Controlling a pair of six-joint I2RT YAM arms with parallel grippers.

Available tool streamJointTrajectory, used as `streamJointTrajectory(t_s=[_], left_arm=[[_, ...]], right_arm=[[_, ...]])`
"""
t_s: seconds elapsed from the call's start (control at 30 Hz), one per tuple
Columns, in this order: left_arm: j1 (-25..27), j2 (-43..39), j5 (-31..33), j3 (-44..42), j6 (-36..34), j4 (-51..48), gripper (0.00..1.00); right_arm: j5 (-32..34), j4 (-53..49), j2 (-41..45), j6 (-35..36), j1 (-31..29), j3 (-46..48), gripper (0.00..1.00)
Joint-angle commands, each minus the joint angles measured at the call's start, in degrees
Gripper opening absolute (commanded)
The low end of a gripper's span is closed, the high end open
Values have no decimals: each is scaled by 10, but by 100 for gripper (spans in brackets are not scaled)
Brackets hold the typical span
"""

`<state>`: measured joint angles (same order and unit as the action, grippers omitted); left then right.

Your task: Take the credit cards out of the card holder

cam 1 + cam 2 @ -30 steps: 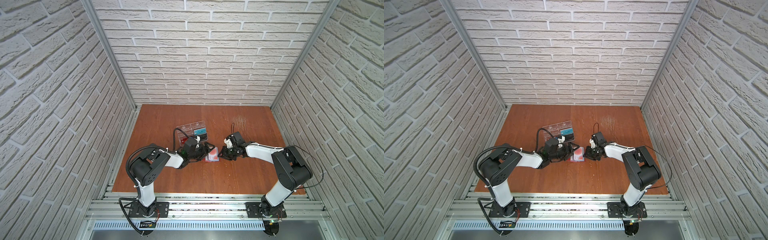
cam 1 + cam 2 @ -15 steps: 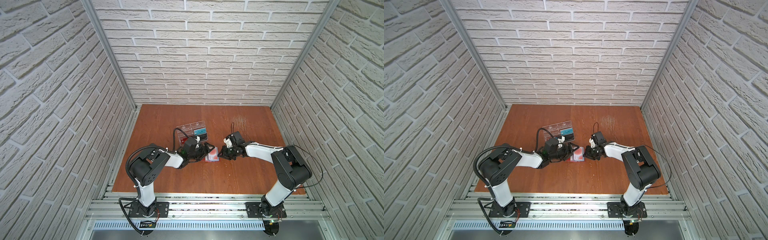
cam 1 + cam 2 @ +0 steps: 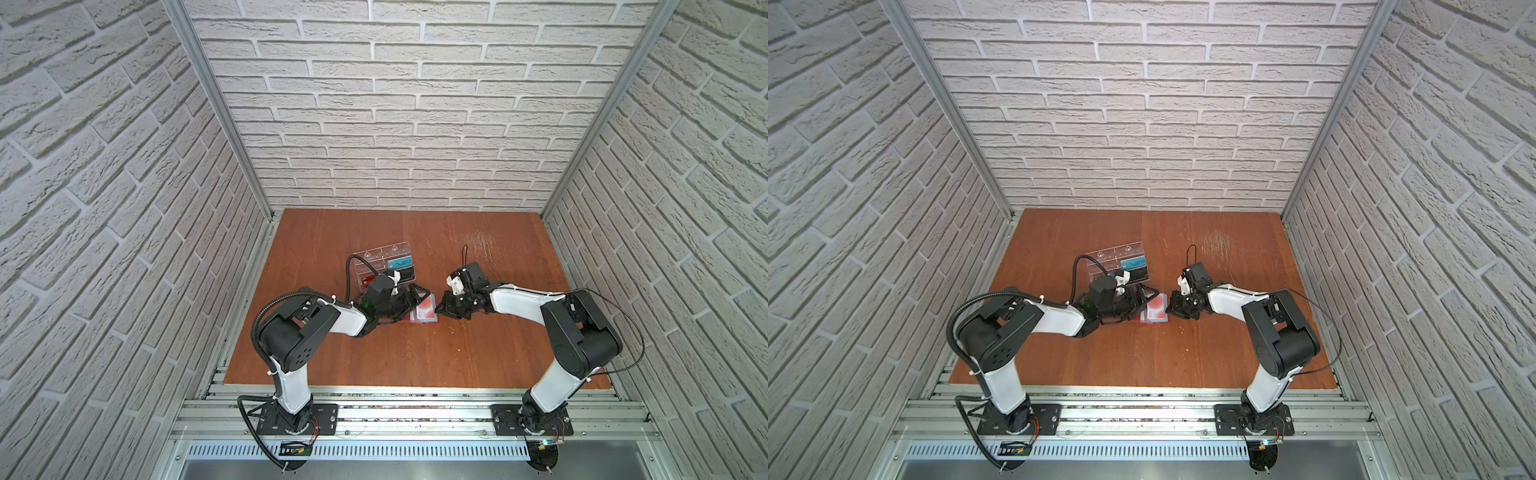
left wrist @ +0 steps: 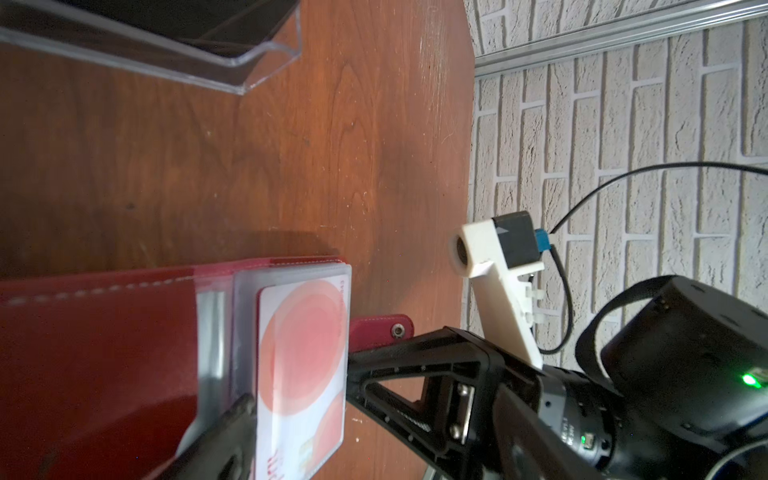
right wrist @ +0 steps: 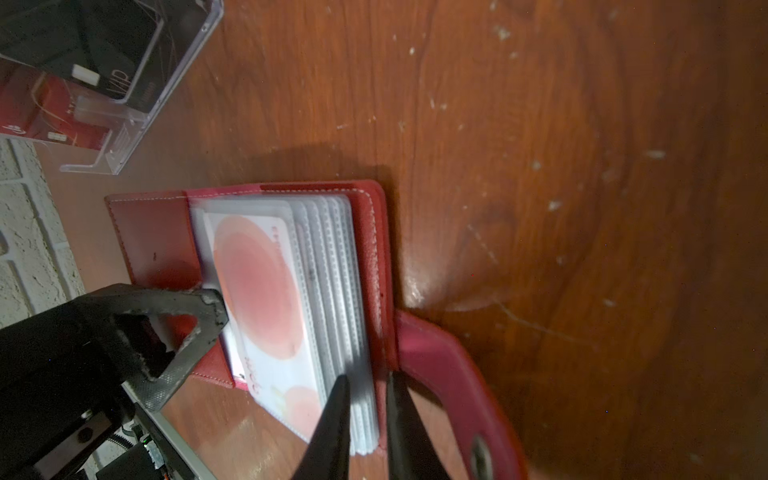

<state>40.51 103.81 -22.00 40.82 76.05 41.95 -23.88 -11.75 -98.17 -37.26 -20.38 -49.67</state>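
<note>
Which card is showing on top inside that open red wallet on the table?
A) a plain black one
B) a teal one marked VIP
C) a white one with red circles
C: the white card with red circles lies in the top clear sleeve of the card holder, while the teal VIP card sits in the clear rack.
</note>
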Motion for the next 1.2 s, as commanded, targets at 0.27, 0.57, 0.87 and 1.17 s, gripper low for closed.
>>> streamJointTrajectory(t_s=[0.27,0.57,0.87,1.17], left_arm=[[8,21,-12,12,-6,57,88],[13,32,-20,14,-4,76,88],[14,29,-26,4,-6,79,88],[15,29,-31,-13,-5,95,88]], right_arm=[[18,2,-28,3,-1,0,17],[16,1,-38,2,-1,-10,15],[23,-20,-58,9,-1,-33,12],[22,-37,-81,23,1,-60,11]])
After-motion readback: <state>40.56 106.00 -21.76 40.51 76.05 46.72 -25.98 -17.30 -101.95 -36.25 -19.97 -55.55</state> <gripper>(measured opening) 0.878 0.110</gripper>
